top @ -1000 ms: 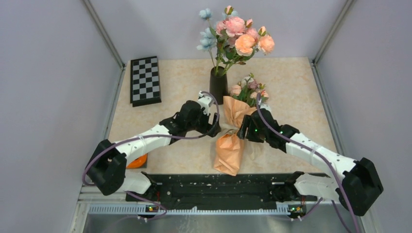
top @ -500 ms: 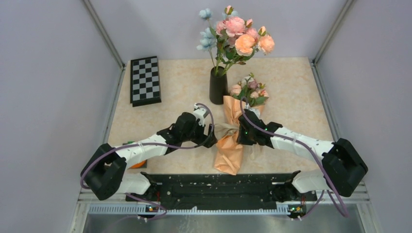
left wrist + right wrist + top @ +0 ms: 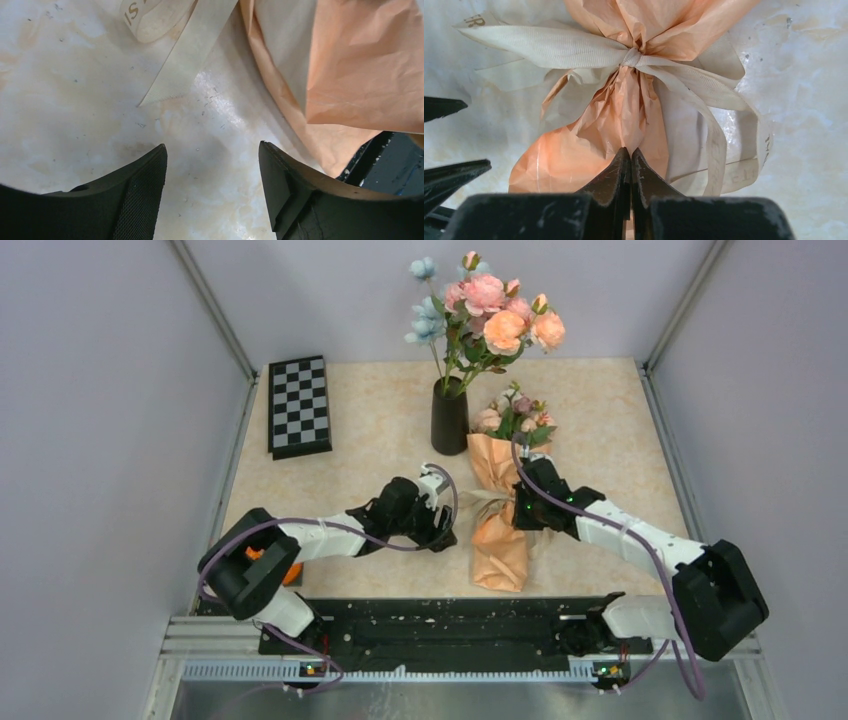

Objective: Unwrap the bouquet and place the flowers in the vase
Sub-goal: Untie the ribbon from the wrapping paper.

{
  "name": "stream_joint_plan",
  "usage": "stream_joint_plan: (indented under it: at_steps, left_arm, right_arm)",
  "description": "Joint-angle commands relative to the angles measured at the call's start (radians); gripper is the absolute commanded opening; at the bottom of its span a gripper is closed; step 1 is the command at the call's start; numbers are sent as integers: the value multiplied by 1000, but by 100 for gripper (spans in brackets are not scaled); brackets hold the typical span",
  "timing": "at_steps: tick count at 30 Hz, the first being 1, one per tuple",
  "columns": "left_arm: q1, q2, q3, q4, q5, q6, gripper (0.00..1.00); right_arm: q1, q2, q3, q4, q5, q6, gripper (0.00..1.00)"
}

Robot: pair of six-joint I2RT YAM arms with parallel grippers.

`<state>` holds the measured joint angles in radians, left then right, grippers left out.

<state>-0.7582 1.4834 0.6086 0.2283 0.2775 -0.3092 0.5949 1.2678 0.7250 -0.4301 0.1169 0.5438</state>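
So the bouquet (image 3: pixel 498 540) lies flat on the table (image 3: pixel 350 440) between the two arms, long axis running near-to-far. The pointed tail of the peach paper cone faces the arm bases; the flowers (image 3: pixel 517 420) point away, ending just beside the black vase (image 3: pixel 449 425), which holds a taller pink-and-blue bunch (image 3: pixel 490 315). Nothing's unwrapped yet; the cream ribbon (image 3: pixel 549 47) is tied round the cone's waist.

The right gripper (image 3: pixel 630 152) is the nearer one. It comes in from the bouquet's right side, fingers pressed fully together, tips against the orange paper just on the tail side of the knot (image 3: pixel 631 56); might be a thin fold pinched in there, honestly can't tell. The left gripper (image 3: pixel 212 155) is spread wide over bare table with nothing in it, just left of the cone. A loose ribbon tail (image 3: pixel 190 55) lies straight ahead of it, so I reckon that's the end to pull while the right pins the wrap.

The overhead view gives the whole layout and the vase, but the fingers are too small to read there; the right wrist view shows the knot and the shut fingers; only the left wrist view shows the ribbon tail's cut end lying free, apart from the fingers.
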Motion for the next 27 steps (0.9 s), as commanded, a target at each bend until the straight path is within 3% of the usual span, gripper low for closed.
stream_joint_plan:
  at_steps: [1, 15, 22, 27]
  left_arm:
    - [-8, 70, 51, 104, 26, 24, 70]
    - [-88, 201, 164, 159, -102, 145, 65]
    - [-92, 262, 203, 185, -93, 166, 56]
    - [-92, 294, 206, 242, -72, 178, 58]
  right_arm:
    - [-28, -68, -23, 18, -64, -94, 0]
    - [-45, -99, -42, 46, -114, -108, 0]
    - [-54, -124, -54, 49, -142, -104, 0]
    - [-61, -134, -72, 59, -154, -101, 0]
